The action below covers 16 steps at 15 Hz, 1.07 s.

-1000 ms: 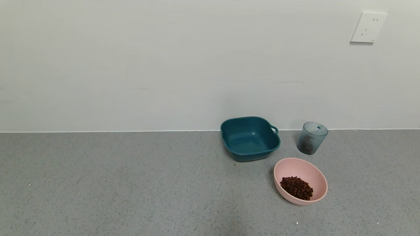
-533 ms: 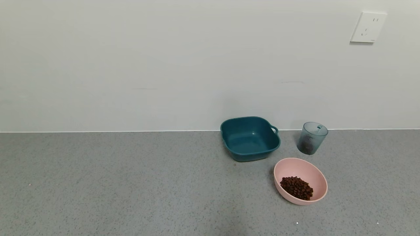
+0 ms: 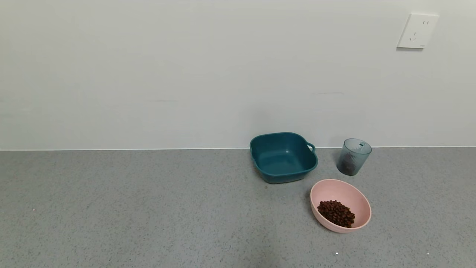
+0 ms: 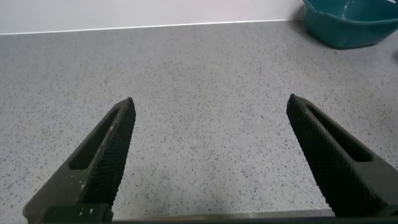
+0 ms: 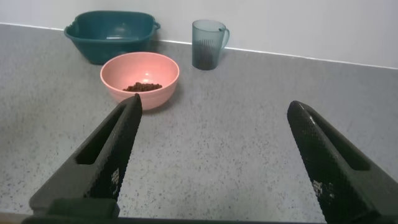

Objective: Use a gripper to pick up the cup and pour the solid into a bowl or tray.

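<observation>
The blue-grey ribbed cup (image 3: 353, 156) stands upright near the wall, right of the teal basin; it also shows in the right wrist view (image 5: 208, 43). The pale pink bowl (image 3: 351, 193) sits in front of it and holds a pile of dark brown pellets (image 3: 336, 213), also seen in the right wrist view (image 5: 142, 87) inside the bowl (image 5: 140, 78). My right gripper (image 5: 211, 106) is open and empty, high over the counter, well short of the bowl. My left gripper (image 4: 211, 99) is open and empty over bare counter. Neither gripper shows in the head view.
A dark teal square basin (image 3: 283, 157) with a handle stands left of the cup, by the wall; it shows in both wrist views (image 5: 111, 34) (image 4: 351, 22). A wall socket (image 3: 417, 31) is at the upper right. The grey speckled counter (image 3: 148, 208) stretches to the left.
</observation>
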Available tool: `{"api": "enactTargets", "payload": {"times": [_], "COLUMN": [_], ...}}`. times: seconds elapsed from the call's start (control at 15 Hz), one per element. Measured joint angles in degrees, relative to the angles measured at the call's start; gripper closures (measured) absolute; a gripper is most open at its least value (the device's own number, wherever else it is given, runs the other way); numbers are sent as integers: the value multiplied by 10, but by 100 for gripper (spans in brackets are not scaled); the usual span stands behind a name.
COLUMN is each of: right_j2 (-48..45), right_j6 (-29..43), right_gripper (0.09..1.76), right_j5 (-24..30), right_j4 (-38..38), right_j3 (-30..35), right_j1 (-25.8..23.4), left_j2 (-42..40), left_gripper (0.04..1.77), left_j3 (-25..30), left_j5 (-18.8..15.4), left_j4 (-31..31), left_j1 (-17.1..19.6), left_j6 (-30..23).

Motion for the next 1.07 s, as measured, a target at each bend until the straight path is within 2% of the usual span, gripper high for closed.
{"api": "enactTargets", "payload": {"times": [0.27, 1.07], "right_j2": [0, 0], "right_j6": [8, 13], "right_gripper": [15, 15], "right_j5": [-7, -10], "right_j4": [40, 46], "right_j3": [11, 12], "right_j1": [0, 0], "left_j2": [0, 0], "left_gripper": [6, 6], "left_j3": [0, 0], "left_j5": [0, 0], "left_j4": [0, 0], "left_j1": [0, 0], "left_j6": [0, 0]}}
